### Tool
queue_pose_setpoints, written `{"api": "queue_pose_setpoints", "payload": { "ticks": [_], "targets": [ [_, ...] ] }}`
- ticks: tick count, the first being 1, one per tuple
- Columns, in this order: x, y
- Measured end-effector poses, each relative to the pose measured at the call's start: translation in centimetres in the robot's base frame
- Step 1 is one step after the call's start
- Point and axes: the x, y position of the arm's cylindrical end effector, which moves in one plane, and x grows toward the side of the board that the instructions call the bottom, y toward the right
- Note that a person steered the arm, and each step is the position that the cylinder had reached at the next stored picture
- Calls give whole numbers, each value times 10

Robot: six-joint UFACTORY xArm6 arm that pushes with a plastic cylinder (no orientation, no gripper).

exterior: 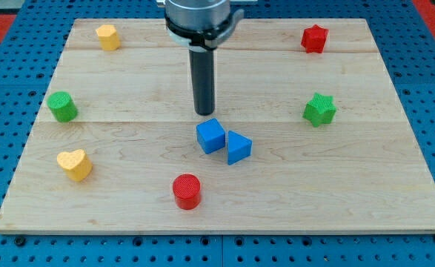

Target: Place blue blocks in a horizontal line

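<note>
My tip [204, 113], a bare rod with no jaws, stood just behind the blue cube [210, 136], not touching; the blue triangular block [238, 147] touched that cube's right. Open board [128, 215] lay left and right of the tip. A red cylinder [187, 190] sat below; green star [319, 109] far right.

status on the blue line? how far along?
Done: the blue cube and blue triangle sit touching mid-board, roughly side by side. In hand: my tip is just behind the cube, apart from it. Left: the triangle lies slightly lower; level them.
</note>
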Motion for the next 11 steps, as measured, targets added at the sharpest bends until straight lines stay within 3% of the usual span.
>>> {"api": "queue_pose_setpoints", "payload": {
  "ticks": [1,3,4,5,8,9,11],
  "targets": [
    [59,-26],
    [20,5],
    [60,11],
    [66,19],
    [14,81],
    [41,104],
    [88,93]
  ]
}}
